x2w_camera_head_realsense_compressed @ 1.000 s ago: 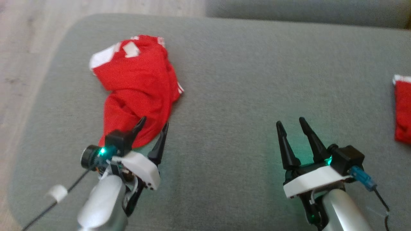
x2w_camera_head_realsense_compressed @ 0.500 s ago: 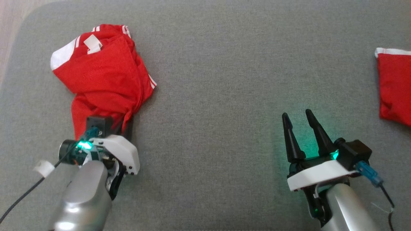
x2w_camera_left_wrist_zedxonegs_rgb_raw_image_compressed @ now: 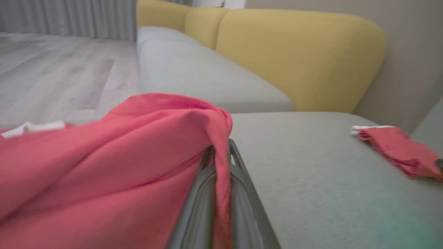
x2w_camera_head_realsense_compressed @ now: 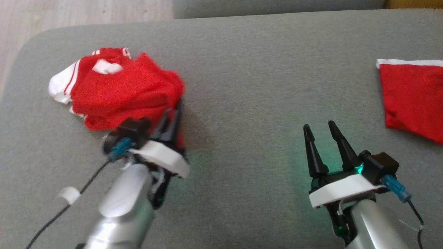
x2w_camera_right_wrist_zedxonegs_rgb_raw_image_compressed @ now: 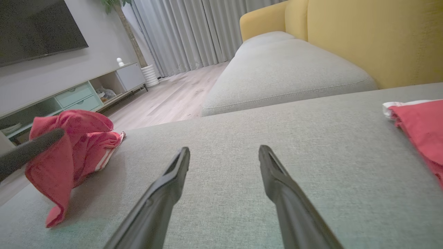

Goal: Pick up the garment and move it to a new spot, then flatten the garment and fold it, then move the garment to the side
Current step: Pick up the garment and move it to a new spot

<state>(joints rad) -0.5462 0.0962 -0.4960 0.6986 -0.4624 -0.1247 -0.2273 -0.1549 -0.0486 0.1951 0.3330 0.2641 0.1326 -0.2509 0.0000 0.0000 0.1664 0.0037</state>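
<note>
The garment [x2w_camera_head_realsense_compressed: 117, 88] is a crumpled red piece with white trim, lying at the left of the grey cushion [x2w_camera_head_realsense_compressed: 249, 90]. My left gripper [x2w_camera_head_realsense_compressed: 174, 109] is shut on its right edge and lifts a fold off the cushion. In the left wrist view the red cloth [x2w_camera_left_wrist_zedxonegs_rgb_raw_image_compressed: 104, 166] drapes over the closed fingers [x2w_camera_left_wrist_zedxonegs_rgb_raw_image_compressed: 242, 193], with a strip pinched between them. The right wrist view shows the lifted garment [x2w_camera_right_wrist_zedxonegs_rgb_raw_image_compressed: 72, 148] hanging at the left. My right gripper [x2w_camera_head_realsense_compressed: 320, 128] hovers open over bare cushion at the lower right, its fingers [x2w_camera_right_wrist_zedxonegs_rgb_raw_image_compressed: 273, 180] spread with nothing between them.
A second red cloth with a white hem [x2w_camera_head_realsense_compressed: 412, 97] lies at the cushion's right edge. Beyond the cushion are another grey seat [x2w_camera_right_wrist_zedxonegs_rgb_raw_image_compressed: 287, 76] and yellow backrests [x2w_camera_left_wrist_zedxonegs_rgb_raw_image_compressed: 297, 52]. Wood floor [x2w_camera_head_realsense_compressed: 69, 14] lies past the left edge, with a TV unit [x2w_camera_right_wrist_zedxonegs_rgb_raw_image_compressed: 69, 93] further off.
My left gripper has shut on the garment's near edge and pulled it up and to the right, bunching the cloth. The head camera has shifted. The right gripper has stayed open.
</note>
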